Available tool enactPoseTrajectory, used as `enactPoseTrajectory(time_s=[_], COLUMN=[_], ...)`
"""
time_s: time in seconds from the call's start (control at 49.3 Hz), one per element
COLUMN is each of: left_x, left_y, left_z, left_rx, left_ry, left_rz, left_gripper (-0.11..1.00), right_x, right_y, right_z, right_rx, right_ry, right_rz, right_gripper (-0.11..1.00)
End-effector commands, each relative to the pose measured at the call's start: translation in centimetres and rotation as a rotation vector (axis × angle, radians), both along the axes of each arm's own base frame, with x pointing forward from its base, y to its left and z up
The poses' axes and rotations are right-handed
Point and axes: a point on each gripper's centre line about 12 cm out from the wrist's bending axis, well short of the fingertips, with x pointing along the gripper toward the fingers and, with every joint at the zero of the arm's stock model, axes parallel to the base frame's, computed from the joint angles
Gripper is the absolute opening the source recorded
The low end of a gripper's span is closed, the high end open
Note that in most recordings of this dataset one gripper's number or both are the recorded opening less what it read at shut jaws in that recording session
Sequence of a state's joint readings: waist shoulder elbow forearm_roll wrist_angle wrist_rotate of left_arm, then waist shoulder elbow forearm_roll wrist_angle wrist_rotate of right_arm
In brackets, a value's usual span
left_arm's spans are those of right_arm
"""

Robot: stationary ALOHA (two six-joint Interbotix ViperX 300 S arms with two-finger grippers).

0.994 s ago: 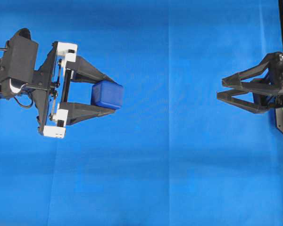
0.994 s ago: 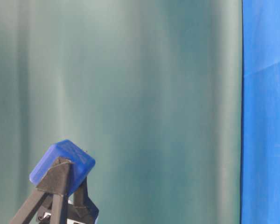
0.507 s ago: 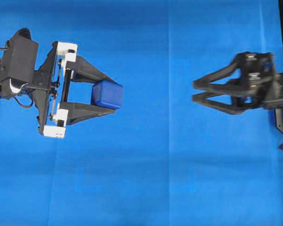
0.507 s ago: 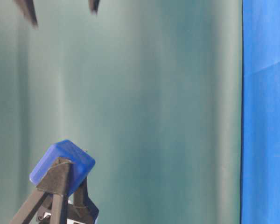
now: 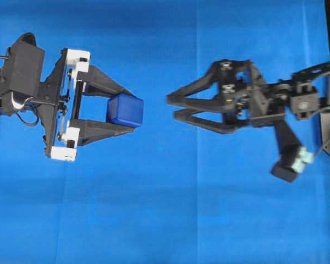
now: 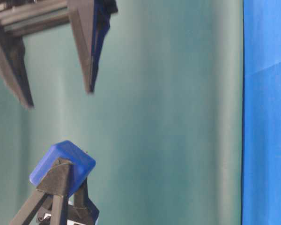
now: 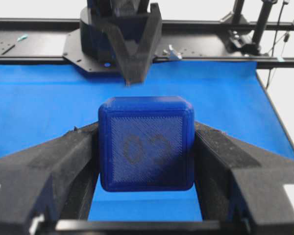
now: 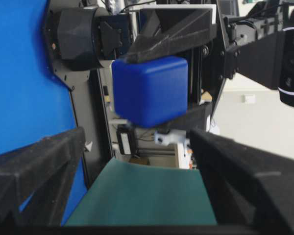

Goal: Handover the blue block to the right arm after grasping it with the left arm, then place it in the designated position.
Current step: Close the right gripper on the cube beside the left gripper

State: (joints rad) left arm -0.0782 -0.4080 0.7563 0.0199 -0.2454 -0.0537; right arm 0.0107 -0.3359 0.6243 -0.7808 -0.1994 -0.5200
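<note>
Overhead: the left end effector (image 5: 126,114) is clamped on the blue block (image 5: 125,110), held above the blue cloth (image 5: 165,220); the right end effector (image 5: 173,107) sits just right of the block, fingers spread apart, not touching it

Table-level: the block (image 6: 62,166) is pinched at lower left, with the right fingers (image 6: 89,56) above it

Left wrist: the block (image 7: 146,143) is wedged between both pads, a faint numeral on its face

Right wrist: the block (image 8: 150,90) lies ahead of the spread fingers (image 8: 245,171)

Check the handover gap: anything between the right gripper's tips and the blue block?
Nothing: overhead, only bare blue cloth shows between right gripper and blue block.
</note>
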Motion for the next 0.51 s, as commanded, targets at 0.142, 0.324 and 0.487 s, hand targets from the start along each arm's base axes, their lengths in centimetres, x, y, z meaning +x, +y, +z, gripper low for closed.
enactPoseTrajectory(time_s=[0.142,0.324,0.487], left_x=[-0.1,-0.1,-0.2], left_y=[0.1,0.2,0.2], left_z=[1.2,1.1,1.1], left_rx=[-0.007,-0.009,-0.01], left_ry=[-0.038,-0.033,-0.033], left_rz=[0.004,0.007,0.007], left_gripper=[0.48,0.48,0.48], right_x=[3.8,6.6,8.1], right_y=[-0.2,-0.2,-0.3], right_z=[1.8,2.3,2.6], right_rx=[-0.005,-0.022,-0.026], right_ry=[-0.041,-0.054,-0.061], right_rz=[-0.004,-0.003,-0.009], right_gripper=[0.95,0.95,0.95])
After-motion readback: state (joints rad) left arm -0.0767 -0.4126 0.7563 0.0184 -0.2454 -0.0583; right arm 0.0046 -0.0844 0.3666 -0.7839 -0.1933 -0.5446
